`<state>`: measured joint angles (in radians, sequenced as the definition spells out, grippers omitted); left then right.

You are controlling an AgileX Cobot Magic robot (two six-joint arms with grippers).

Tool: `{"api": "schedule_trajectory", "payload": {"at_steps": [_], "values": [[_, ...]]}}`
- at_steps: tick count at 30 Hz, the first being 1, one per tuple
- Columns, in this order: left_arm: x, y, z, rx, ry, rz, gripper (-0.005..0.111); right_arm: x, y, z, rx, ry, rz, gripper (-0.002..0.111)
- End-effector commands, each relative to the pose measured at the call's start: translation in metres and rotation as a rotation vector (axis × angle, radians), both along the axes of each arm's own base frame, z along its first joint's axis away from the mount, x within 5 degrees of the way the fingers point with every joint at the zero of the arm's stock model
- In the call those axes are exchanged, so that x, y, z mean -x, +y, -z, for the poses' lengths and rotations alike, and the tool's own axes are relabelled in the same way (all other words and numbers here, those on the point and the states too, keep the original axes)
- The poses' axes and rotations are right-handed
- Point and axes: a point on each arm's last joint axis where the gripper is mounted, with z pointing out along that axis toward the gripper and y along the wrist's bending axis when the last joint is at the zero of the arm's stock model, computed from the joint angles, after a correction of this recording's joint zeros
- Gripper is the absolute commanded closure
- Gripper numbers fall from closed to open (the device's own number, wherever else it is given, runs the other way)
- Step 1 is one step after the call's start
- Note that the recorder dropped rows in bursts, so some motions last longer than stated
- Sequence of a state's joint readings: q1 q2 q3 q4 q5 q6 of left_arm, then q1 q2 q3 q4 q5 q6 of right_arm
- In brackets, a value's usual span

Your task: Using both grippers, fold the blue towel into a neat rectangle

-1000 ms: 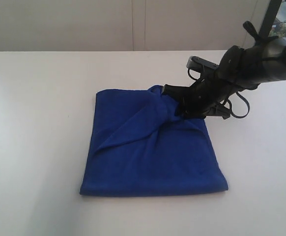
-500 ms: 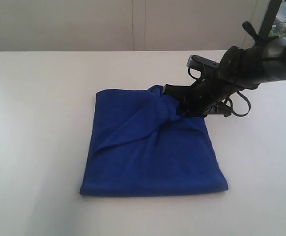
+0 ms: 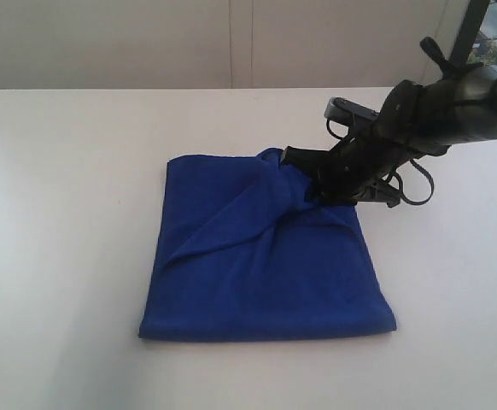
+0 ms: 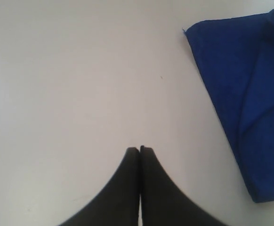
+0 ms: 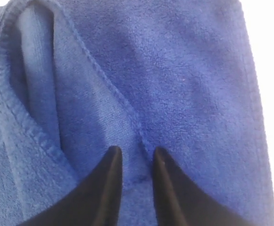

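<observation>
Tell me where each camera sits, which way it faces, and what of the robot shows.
Exterior view: off the arms, raised, looking down across the white table at the deep-blue microfibre towel; shows the black right gripper and its arm.
Left wrist view: on the left arm, looking past the shut black left gripper at bare table, towel at one side.
Right wrist view: on the right arm, close over the towel; its fingertips straddle a fold.
All three share the towel.

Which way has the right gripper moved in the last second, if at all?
No. The right gripper stays at the blue towel's far right corner, with no visible shift.
</observation>
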<state>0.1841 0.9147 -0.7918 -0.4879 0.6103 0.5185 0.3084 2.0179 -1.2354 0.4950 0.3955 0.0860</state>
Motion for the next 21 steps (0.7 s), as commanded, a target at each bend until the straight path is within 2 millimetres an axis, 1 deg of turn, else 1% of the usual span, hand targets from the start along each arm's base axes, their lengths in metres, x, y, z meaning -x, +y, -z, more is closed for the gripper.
{"api": "schedule_trajectory", "payload": {"at_steps": [1, 2, 4, 9, 12, 13, 17, 19, 21], "values": [[0.002, -0.001, 0.0, 0.008, 0.003, 0.005, 0.107, 0.002, 0.001, 0.001, -0.006, 0.011, 0.003, 0.092], [0.002, -0.001, 0.0, 0.008, 0.003, 0.005, 0.107, 0.002, 0.001, 0.001, -0.006, 0.011, 0.003, 0.095], [0.002, -0.001, 0.0, 0.008, 0.003, 0.005, 0.107, 0.001, 0.001, 0.001, -0.006, 0.007, 0.005, 0.108], [0.002, -0.001, 0.0, 0.008, 0.003, 0.005, 0.107, -0.001, 0.0, -0.002, -0.005, -0.026, 0.012, 0.108], [0.002, -0.001, 0.0, 0.008, 0.003, 0.005, 0.107, -0.002, 0.0, -0.021, -0.007, -0.086, 0.003, 0.108], [0.002, -0.001, 0.0, 0.008, 0.003, 0.005, 0.107, -0.001, -0.001, -0.038, -0.006, -0.146, -0.014, 0.108], [0.002, -0.001, 0.0, 0.008, 0.003, 0.005, 0.107, 0.004, -0.004, -0.069, 0.03, -0.242, -0.069, 0.108], [0.002, -0.001, 0.0, 0.008, 0.003, 0.005, 0.107, 0.007, -0.006, -0.076, 0.059, -0.261, -0.101, 0.108], [0.002, -0.001, 0.0, 0.008, 0.003, 0.005, 0.107, 0.009, -0.007, -0.077, 0.08, -0.253, -0.125, 0.108]]}}
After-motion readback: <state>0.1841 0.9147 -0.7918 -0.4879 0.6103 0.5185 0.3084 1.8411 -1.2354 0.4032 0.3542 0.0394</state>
